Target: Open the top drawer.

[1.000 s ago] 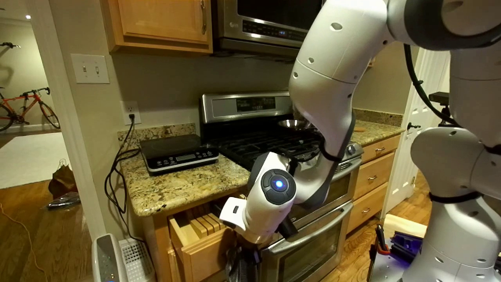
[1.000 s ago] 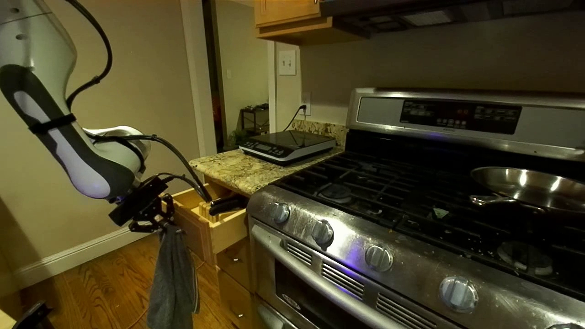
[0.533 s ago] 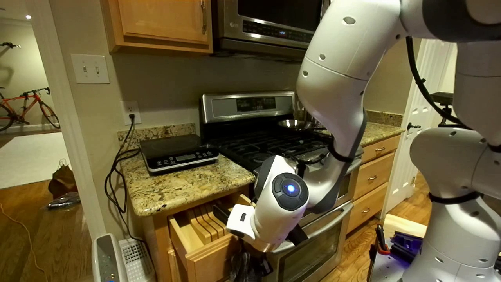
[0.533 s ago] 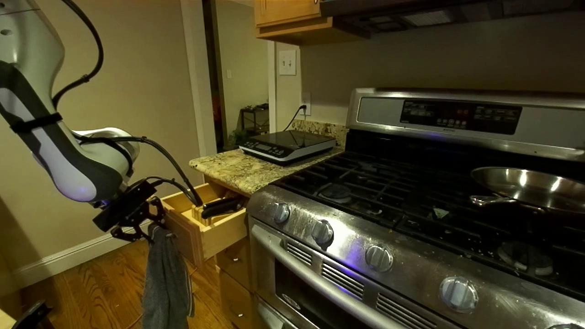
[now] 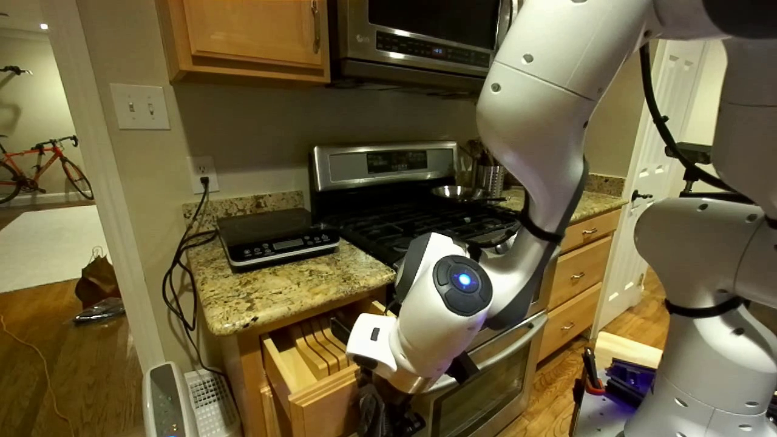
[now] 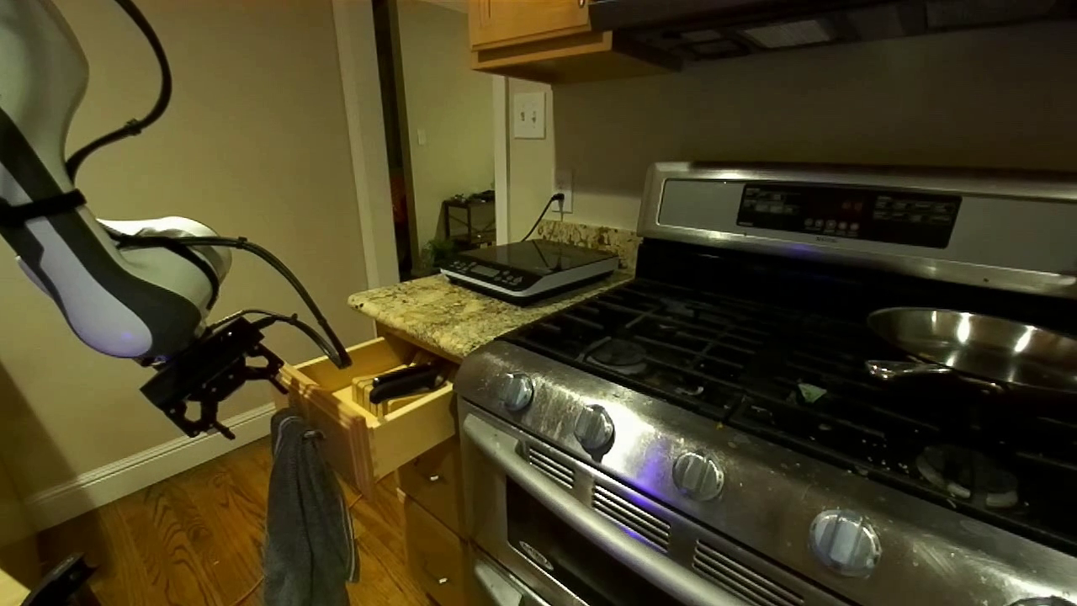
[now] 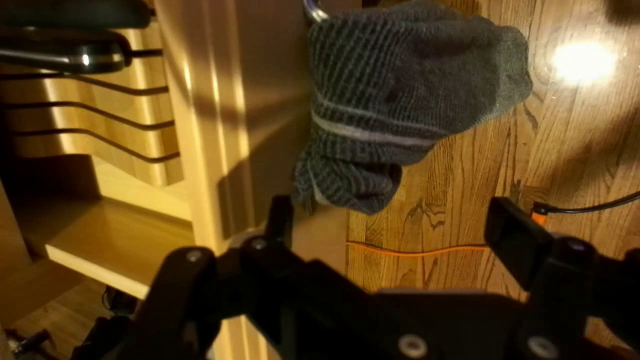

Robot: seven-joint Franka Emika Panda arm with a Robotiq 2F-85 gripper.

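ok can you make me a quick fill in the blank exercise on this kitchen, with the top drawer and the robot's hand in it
1. The top drawer stands ____, the opposite of shut.
2. The gray towel hangs at the drawer's metal ____.
3. In the wrist view, the fingers of the hand stand ____, not together.
4. Of the countertop and the stove, the frying pan sits on the ____.

Missing words: open; handle; apart; stove.

A beige wall (image 6: 269, 160) rises above wooden floor (image 6: 168, 518)
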